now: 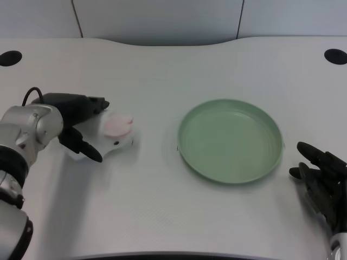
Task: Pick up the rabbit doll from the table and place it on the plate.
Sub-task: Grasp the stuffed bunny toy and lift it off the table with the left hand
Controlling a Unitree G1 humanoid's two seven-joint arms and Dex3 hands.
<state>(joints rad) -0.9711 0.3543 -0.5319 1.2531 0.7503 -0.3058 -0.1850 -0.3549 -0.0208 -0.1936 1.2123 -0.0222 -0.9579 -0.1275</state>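
White table (pixel 162 216), grey wall panels (pixel 157 19)

Left hand (pixel 81 127) at rabbit doll (pixel 115 132), grip unclear; plate (pixel 230 141) apart.

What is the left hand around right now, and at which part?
The left hand has its fingers around the rabbit doll at its left end; whether it truly grips cannot be told.

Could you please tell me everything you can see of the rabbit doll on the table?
The rabbit doll is a small, soft-looking white toy with a pale pink patch on top, lying on the white table to the left of the green plate and clear of it. The left hand is around its left side, black fingers above and below it. Its face and ears are too blurred to tell.
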